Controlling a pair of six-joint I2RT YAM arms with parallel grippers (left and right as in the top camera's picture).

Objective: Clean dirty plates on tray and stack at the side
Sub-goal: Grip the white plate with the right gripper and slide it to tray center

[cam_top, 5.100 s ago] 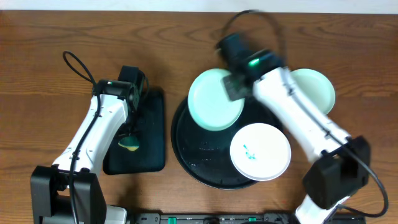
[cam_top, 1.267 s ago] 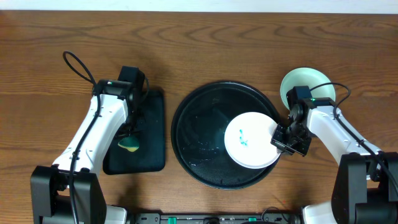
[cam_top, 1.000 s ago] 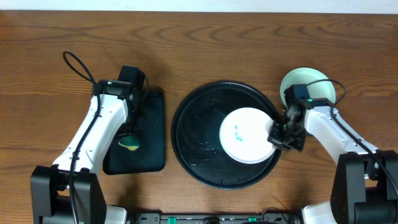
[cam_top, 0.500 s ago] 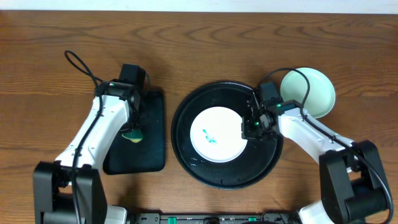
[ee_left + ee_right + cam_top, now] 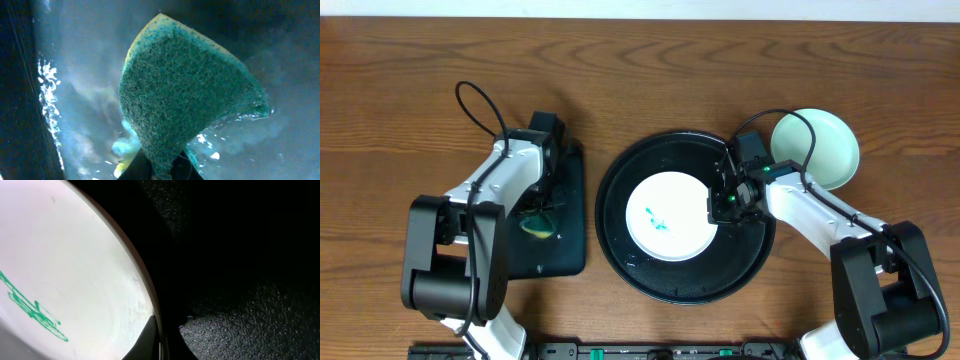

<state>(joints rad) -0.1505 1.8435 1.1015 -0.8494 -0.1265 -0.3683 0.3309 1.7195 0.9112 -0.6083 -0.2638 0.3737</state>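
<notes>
A white plate (image 5: 668, 215) with a teal smear lies in the middle of the round black tray (image 5: 620, 240). My right gripper (image 5: 718, 208) is shut on the plate's right rim; the right wrist view shows the white plate (image 5: 65, 280), its smear and the rim pinched between my fingers (image 5: 161, 342). Mint-green plates (image 5: 820, 145) sit stacked on the table right of the tray. My left gripper (image 5: 542, 205) is shut on a green and yellow sponge (image 5: 180, 100) on the rectangular black tray (image 5: 565, 240).
The rectangular tray in the left wrist view (image 5: 80, 65) is wet, with foam and water glints. A black cable (image 5: 480, 100) loops behind the left arm. Bare wooden table (image 5: 640, 70) lies behind both trays.
My right gripper brought the white plate from the tray's right edge to its middle and has held still since. My left arm has shifted right, with the sponge lowered onto the rectangular tray.
</notes>
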